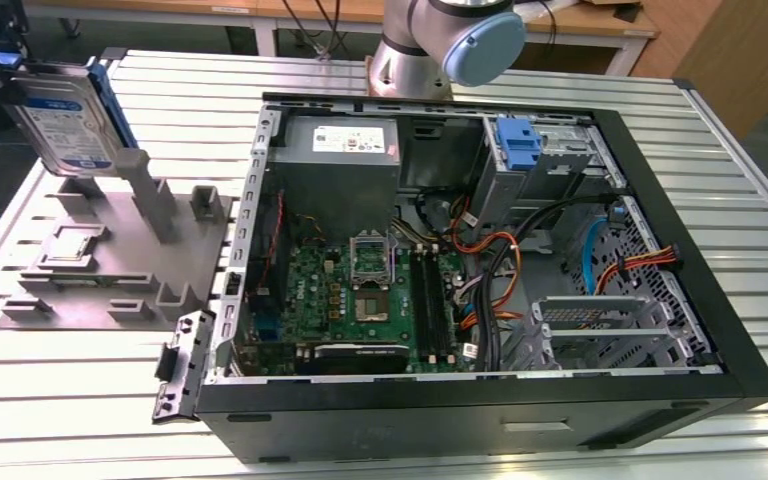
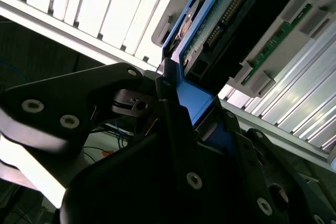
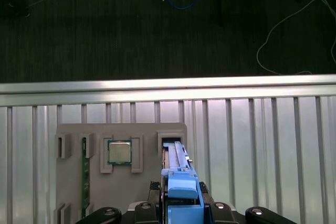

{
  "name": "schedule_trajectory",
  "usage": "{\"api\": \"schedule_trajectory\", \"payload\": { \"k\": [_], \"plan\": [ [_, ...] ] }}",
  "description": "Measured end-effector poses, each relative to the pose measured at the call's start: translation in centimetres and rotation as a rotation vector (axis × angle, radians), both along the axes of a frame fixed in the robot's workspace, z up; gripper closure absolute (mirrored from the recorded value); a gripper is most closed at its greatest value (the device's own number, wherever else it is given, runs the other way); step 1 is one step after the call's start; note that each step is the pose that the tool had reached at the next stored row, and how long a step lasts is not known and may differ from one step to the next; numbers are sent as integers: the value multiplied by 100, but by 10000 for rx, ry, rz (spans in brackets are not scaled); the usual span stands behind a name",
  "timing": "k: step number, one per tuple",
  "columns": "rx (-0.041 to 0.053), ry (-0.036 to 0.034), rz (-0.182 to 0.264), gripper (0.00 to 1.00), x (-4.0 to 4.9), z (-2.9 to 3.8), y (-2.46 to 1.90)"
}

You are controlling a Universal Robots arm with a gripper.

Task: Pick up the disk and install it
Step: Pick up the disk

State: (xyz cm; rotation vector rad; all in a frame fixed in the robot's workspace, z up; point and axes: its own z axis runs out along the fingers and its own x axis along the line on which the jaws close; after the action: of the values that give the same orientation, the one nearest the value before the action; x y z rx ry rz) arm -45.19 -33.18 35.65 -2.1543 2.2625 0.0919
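Exterior view first: a slatted metal table [image 1: 224,90] carries a grey stand [image 1: 131,260], and everything else is placed from that stand. An open black computer case [image 1: 491,395] lies on its side just beside the stand, on the exterior view's right, with its green motherboard [image 1: 357,290] facing up. The arm [image 1: 444,40] rises from the table beyond the case, well apart from the stand and further to the exterior view's right. A bare blue bracket [image 1: 518,145] sits in the case's far bay, also well away from the stand. The disk [image 1: 64,115] hangs upright over the stand's far end, label side towards the exterior camera, with its blue carrier frame along the edge. Its lower edge is just at the stand's upright holder, and I cannot tell whether the two touch. The gripper [image 1: 4,55] is above the stand at the disk's top edge. In the second wrist view the fingers [image 2: 173,129] are closed narrowly on the blue frame, with the disk's circuit-board side [image 2: 226,19] running away from them towards the stand. In the first wrist view the disk [image 3: 176,158] is seen edge-on directly over a slot at one edge of the stand [image 3: 142,192]. A square processor chip [image 3: 119,152] lies in a recess of the stand near that slot, and a thin green memory stick [image 3: 84,171] sits in a groove beyond the chip.
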Motion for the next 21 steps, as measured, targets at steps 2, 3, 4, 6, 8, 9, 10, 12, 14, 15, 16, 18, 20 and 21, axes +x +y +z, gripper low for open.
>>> {"api": "schedule_trajectory", "payload": {
  "k": [2, 3, 4, 6, 8, 9, 10, 12, 14, 15, 16, 18, 20, 21],
  "plan": [
    [0, 0, 0, 63, 0, 9, 0],
    [0, 0, 0, 63, 0, 14, 0],
    [0, 1, 0, 63, 0, 18, 0],
    [0, 0, 0, 63, 0, 26, 0],
    [0, 1, 0, 63, 0, 35, 0],
    [0, 0, 0, 63, 0, 39, 0],
    [0, 1, 0, 63, 0, 43, 0],
    [0, 0, 0, 63, 0, 51, 0],
    [0, 0, 0, 63, 0, 59, 0],
    [0, 0, 0, 63, 0, 63, 0],
    [0, 1, 0, 63, 0, 67, 0],
    [0, 0, 0, 63, 0, 75, 0],
    [0, 0, 0, 63, 0, 84, 0],
    [0, 1, 0, 63, 0, 90, 0]
  ]
}}
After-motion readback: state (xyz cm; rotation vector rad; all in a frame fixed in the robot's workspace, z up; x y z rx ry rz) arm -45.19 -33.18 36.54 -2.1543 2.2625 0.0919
